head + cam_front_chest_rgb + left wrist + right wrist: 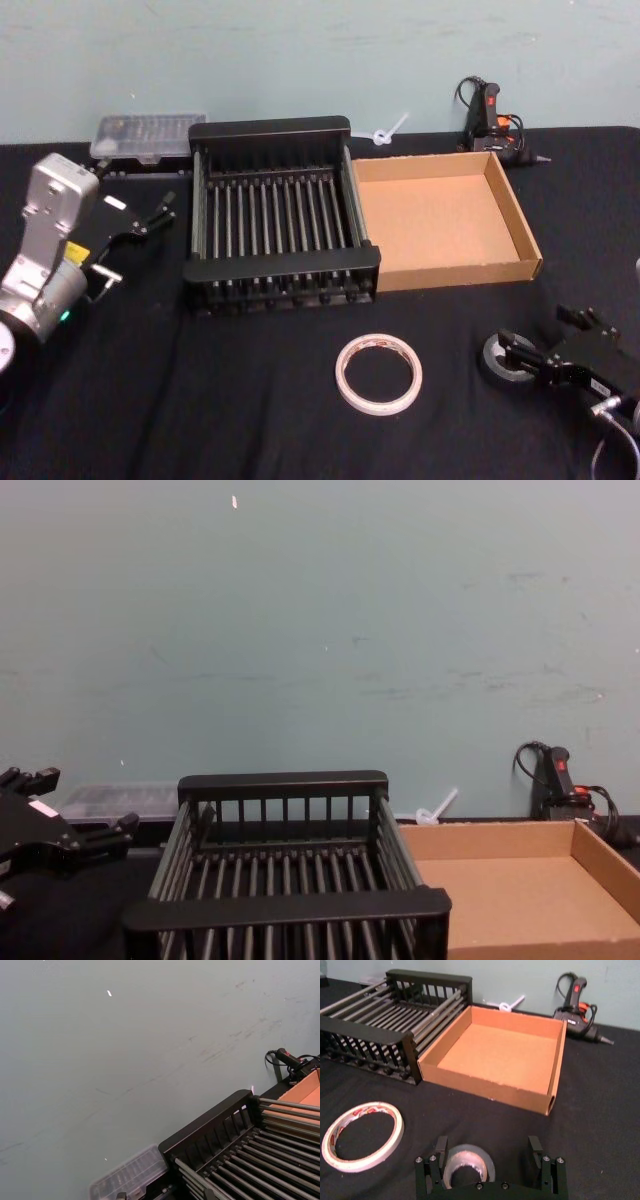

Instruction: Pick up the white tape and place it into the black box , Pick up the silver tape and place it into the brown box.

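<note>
The silver tape (pixel 468 1162), a small grey roll, lies on the black cloth between the spread fingers of my right gripper (pixel 487 1149), closer to one finger and not clamped. From the head camera, the silver tape (pixel 492 360) is at the front right with the right gripper (pixel 542 330) open over it. The white tape (pixel 378 373) lies flat in front of the black box (pixel 283 275); the white tape (pixel 362 1135) has a red printed core. The brown box (pixel 515 215) stands right of the black crate. My left gripper (pixel 140 238) hangs open at the left, holding nothing.
A clear plastic case (pixel 147 135) sits behind the crate at the back left. A glue gun (pixel 487 118) and a white zip tie (pixel 390 132) lie at the back near the wall. Bare black cloth stretches across the table's front.
</note>
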You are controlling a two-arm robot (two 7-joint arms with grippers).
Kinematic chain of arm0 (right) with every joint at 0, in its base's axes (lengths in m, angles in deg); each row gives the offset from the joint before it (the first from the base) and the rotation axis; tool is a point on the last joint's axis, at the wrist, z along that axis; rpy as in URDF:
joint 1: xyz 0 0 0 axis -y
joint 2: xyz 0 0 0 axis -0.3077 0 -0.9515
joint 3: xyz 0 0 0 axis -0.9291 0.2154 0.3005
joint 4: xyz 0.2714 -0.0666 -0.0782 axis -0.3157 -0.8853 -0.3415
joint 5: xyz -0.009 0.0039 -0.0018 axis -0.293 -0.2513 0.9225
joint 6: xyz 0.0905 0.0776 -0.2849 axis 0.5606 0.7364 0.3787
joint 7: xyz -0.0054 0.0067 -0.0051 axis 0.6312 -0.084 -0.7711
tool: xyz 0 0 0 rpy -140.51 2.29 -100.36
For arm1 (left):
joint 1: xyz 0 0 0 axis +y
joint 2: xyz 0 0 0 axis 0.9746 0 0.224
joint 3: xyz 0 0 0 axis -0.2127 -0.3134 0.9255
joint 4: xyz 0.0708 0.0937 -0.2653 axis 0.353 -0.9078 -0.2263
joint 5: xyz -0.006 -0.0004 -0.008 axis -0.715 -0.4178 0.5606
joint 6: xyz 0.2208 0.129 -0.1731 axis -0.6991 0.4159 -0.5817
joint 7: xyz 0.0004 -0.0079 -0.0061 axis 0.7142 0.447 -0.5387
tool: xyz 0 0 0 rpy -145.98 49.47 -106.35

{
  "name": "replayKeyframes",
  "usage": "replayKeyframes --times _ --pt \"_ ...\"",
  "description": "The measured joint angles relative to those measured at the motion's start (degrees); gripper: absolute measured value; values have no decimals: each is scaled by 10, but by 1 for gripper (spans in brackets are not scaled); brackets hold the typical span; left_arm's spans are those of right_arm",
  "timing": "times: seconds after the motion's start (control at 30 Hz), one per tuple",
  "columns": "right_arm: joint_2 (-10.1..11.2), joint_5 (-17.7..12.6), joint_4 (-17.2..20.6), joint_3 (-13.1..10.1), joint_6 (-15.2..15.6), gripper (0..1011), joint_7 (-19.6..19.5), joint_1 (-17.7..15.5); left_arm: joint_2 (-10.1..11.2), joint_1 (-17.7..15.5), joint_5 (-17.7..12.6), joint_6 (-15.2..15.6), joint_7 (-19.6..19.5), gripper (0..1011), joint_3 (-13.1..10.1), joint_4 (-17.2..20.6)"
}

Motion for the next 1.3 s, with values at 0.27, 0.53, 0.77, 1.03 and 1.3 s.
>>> replayKeyframes --times 0.27,0.53,0.77,1.03,1.3 --pt "-14 0 -10 -8 15 1002 1 -4 0 0 0 0 0 1001 0 0" --pt "-23 9 -23 -12 30 1002 6 4 0 0 0 0 0 1001 0 0" --pt "-31 19 -34 -11 42 1002 19 14 0 0 0 0 0 1001 0 0" --pt "-40 28 -43 -11 51 1002 27 21 0 0 0 0 0 1001 0 0" --pt "-47 37 -46 -13 52 1002 28 22 0 0 0 0 0 1001 0 0"
